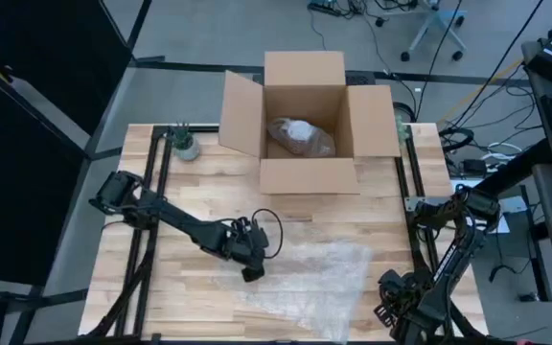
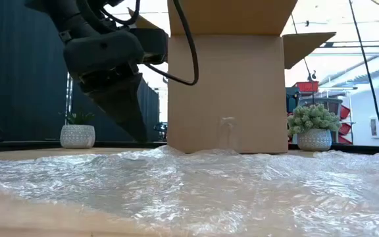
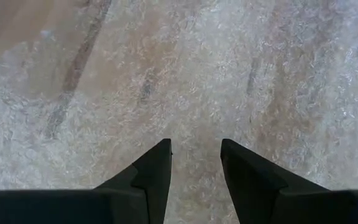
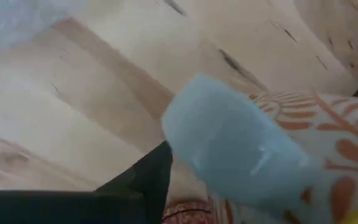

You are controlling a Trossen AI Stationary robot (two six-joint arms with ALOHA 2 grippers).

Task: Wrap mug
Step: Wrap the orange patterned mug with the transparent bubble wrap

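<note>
A sheet of clear bubble wrap (image 1: 305, 278) lies flat on the wooden table at the near middle, also filling the left wrist view (image 3: 185, 74). My left gripper (image 1: 252, 270) (image 3: 196, 155) points down over the sheet's left part, open with nothing between its fingers; whether the tips touch the wrap cannot be told. The mug (image 4: 272, 155), white with orange leaves and a light blue handle, shows only in the right wrist view, right in front of my right gripper (image 1: 388, 309) at the table's near right corner. My right gripper is shut on the mug. One dark finger (image 4: 148, 180) lies against the mug's side by the light blue handle (image 4: 185, 143). The mug's body hides the other finger. The mug juts out tilted ahead of the fingers, over the bare wood.
An open cardboard box (image 1: 305, 125) stands at the far middle with a wrapped bundle (image 1: 298, 137) inside. A small potted plant (image 1: 184, 144) sits at the far left and another (image 2: 314, 126) at the far right. Bare wood lies left of the wrap.
</note>
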